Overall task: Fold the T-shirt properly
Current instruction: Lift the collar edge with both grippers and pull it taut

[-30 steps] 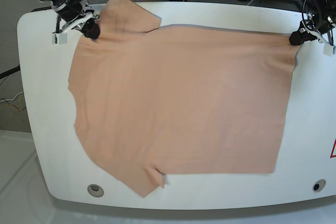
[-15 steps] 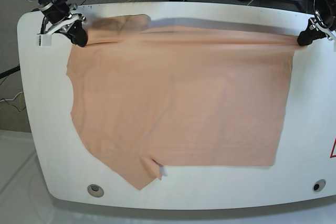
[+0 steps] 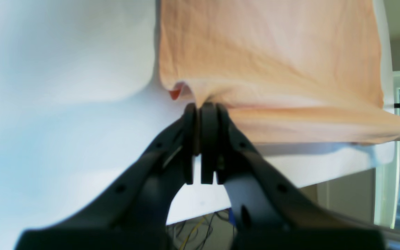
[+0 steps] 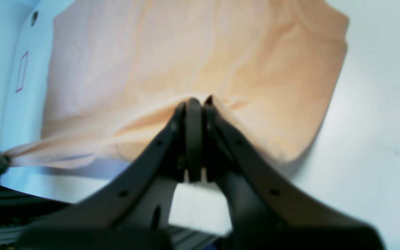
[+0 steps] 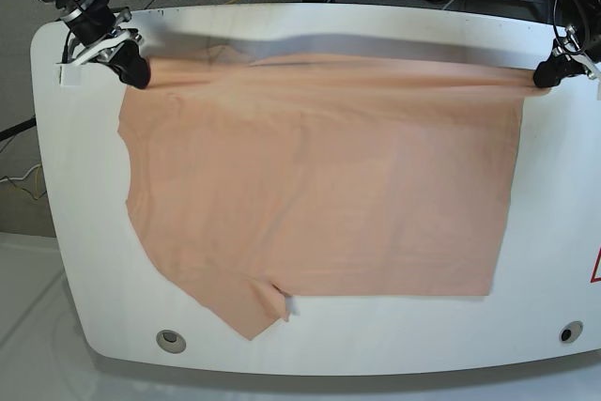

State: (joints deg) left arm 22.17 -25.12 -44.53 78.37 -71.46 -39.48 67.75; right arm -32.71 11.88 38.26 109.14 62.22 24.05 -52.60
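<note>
Both claws pinch the shirt's far edge: left claw at one end, right claw at the other. That edge hangs taut between them, along the bench. The rest of the shirt lies flat on the near side of the edge, so the fold likely goes that way.

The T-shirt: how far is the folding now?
Done: the T-shirt lies spread on the table. In hand: the left gripper and right gripper pinch its far edge, lifted and stretched taut. Left: every fold; none shows yet.

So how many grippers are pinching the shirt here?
2. The right gripper is shut on the T-shirt at its far edge, sleeve end; the left gripper is shut on the far hem corner.
</note>
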